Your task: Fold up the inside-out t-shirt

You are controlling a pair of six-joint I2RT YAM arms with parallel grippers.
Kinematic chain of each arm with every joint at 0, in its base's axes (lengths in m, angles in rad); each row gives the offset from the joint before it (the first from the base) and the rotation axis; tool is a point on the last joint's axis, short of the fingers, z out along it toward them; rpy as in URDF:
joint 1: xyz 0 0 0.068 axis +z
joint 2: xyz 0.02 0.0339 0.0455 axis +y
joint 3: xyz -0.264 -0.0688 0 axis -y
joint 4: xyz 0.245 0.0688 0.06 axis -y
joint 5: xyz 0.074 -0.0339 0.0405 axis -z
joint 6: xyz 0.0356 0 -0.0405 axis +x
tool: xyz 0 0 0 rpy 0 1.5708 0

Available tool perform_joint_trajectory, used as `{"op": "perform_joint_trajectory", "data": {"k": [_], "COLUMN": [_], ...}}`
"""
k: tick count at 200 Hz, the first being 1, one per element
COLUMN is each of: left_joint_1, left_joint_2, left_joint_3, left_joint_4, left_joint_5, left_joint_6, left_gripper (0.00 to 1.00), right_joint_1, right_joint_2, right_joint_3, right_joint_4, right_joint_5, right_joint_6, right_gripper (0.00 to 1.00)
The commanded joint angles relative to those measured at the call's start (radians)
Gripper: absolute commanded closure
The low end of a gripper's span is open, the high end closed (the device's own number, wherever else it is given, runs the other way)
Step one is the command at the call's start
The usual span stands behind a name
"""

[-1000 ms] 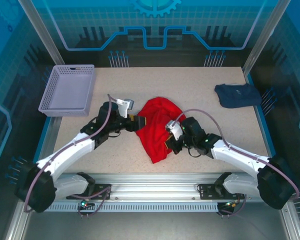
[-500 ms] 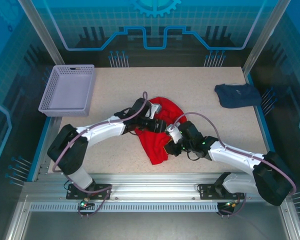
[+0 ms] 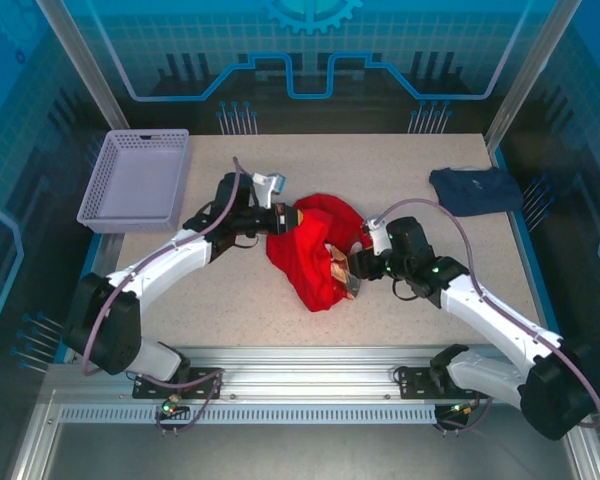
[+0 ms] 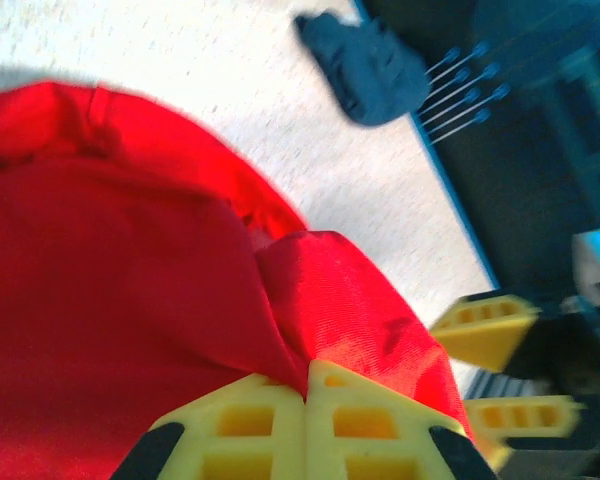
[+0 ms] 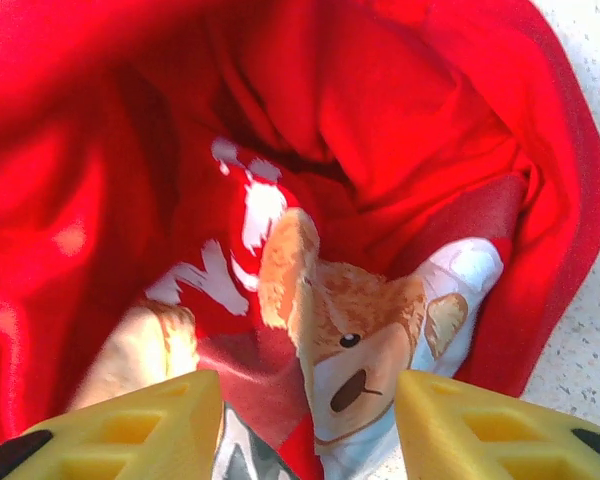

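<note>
Red cloth, the t-shirt (image 3: 310, 255) lies bunched in the middle of the table (image 3: 400, 160), its bear print (image 5: 350, 340) showing on the right side. The left gripper (image 3: 285, 217) is clamped tight on a fold at its upper left edge. The right gripper (image 3: 352, 275) stands open over the print, holding nothing. A navy garment (image 3: 475, 190) lies far right and a basket (image 3: 140, 180) far left.
</note>
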Motion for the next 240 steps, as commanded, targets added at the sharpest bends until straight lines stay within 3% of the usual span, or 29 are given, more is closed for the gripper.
{"op": "perform_joint_trajectory", "data": {"k": [1, 51, 66, 82, 100, 158, 182, 228, 240], "left_joint_1": [0.005, 0.04, 0.049, 0.059, 0.076, 0.191, 0.197, 0.197, 0.197], "left_joint_2": [-0.028, -0.081, -0.104, -0.126, -0.152, -0.286, -0.324, -0.336, -0.321], "left_joint_3": [-0.018, -0.048, -0.069, -0.085, -0.102, -0.174, -0.241, -0.376, -0.391], "left_joint_4": [0.092, 0.163, 0.209, 0.24, 0.257, 0.41, 0.349, 0.065, 0.024], "left_joint_5": [0.121, 0.175, 0.183, 0.182, 0.168, 0.084, -0.018, -0.397, -0.451], "left_joint_6": [-0.039, -0.046, -0.066, -0.078, -0.082, -0.161, -0.1, 0.028, 0.052], "left_gripper": [1.0, 1.0, 1.0, 1.0, 1.0, 1.0, 1.0, 1.0, 0.99], "right_joint_1": [-0.012, -0.042, -0.044, -0.05, -0.07, -0.175, -0.177, -0.194, -0.201], "right_joint_2": [0.073, 0.294, 0.365, 0.383, 0.333, -0.083, -0.185, -0.269, -0.254], "right_joint_3": [0.043, 0.09, 0.101, 0.091, 0.08, 0.044, -0.054, -0.24, -0.24], "right_joint_4": [-0.011, 0.152, 0.178, 0.211, 0.211, 0.202, 0.236, 0.253, 0.232], "right_joint_5": [-0.015, -0.231, -0.291, -0.329, -0.329, -0.179, -0.126, 0.003, 0.021], "right_joint_6": [0.033, 0.079, 0.102, 0.12, 0.112, 0.046, 0.035, 0.083, 0.092], "right_gripper": [0.49, 0.49, 0.57, 0.76, 1.0, 1.0, 1.0, 1.0, 1.0]}}
